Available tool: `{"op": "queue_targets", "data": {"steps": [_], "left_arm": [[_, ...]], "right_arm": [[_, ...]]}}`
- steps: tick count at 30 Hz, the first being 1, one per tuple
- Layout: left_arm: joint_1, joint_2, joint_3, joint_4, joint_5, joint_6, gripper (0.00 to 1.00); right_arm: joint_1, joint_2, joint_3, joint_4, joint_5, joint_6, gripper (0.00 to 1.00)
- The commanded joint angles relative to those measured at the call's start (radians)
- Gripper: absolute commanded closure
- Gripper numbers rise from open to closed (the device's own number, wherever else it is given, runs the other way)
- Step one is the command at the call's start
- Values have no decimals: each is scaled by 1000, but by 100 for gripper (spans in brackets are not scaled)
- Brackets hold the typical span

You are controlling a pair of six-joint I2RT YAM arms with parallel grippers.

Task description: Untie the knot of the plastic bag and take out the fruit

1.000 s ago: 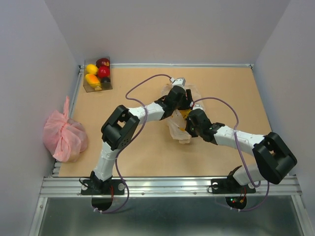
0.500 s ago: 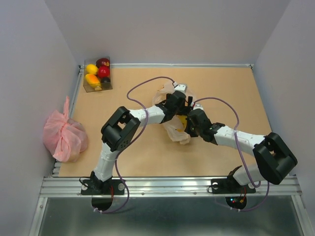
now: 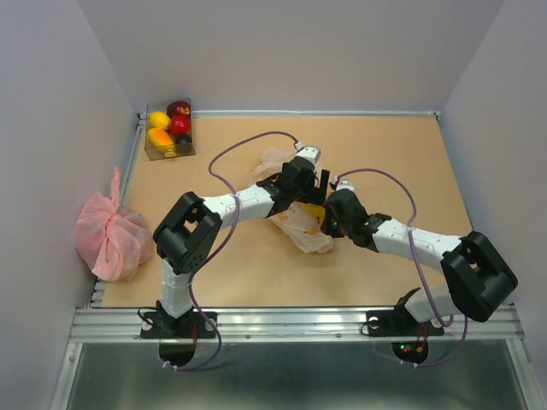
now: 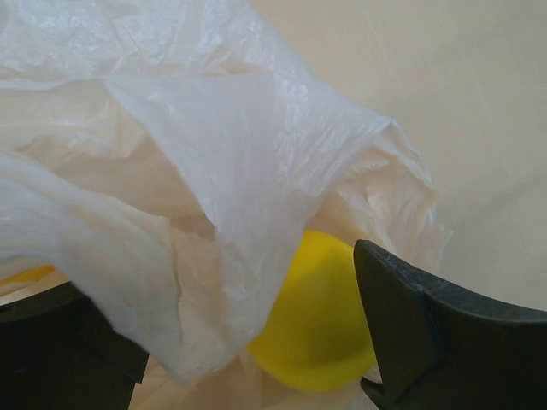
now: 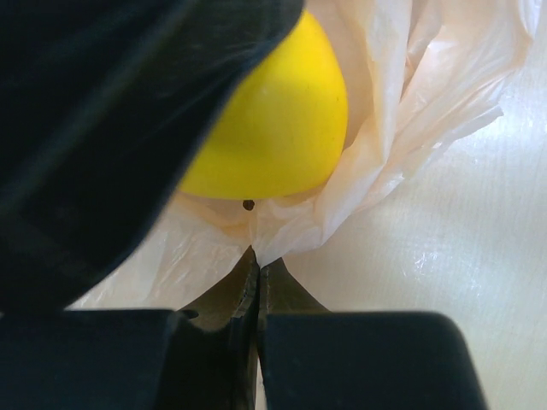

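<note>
Roughly | plastic bag lay slack, mouth loose | R gripper: jaws met on bag's edge, anchoring it | L gripper: jaws stood apart astride yellow fruit inside bag, prob. to grab it

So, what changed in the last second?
The left arm's elbow swung out leftward and the plastic bag spread left with the left claw. The right arm held its place, the right claw shut on the bag. The pink bag and fruit box did not move.
</note>
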State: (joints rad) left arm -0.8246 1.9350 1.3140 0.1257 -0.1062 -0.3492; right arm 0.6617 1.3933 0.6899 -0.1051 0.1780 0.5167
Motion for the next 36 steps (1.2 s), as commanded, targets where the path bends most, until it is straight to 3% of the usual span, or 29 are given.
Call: {"op": "queue_targets", "data": {"steps": [1,15,21,26,30,31,33,36], "left_arm": [[-4,-106,-9,-15,11,-19,1],[-18,-33,-32,-54,63,-70,1],[-31,-19,-15,-61,68,-73,13],[-33,7,11,-61,82,-86,14],[-31,-34,2,-64,51,-89,34],[-31,-50,-8,-67,40,-88,49],[-31,-102,-15,-77,31,-82,60],[-27,-158,-33,-104,26,-74,64]], "right_arm": [[6,-27,-13,12,35,-1,100],[7,-20,-30,13,48,14,99],[6,-16,-33,15,44,16,99],[7,-10,-29,15,37,22,99],[6,-20,-32,15,49,22,99],[7,-30,-38,16,54,25,99],[6,-39,-46,15,75,29,100],[6,-59,-59,15,120,43,100]]}}
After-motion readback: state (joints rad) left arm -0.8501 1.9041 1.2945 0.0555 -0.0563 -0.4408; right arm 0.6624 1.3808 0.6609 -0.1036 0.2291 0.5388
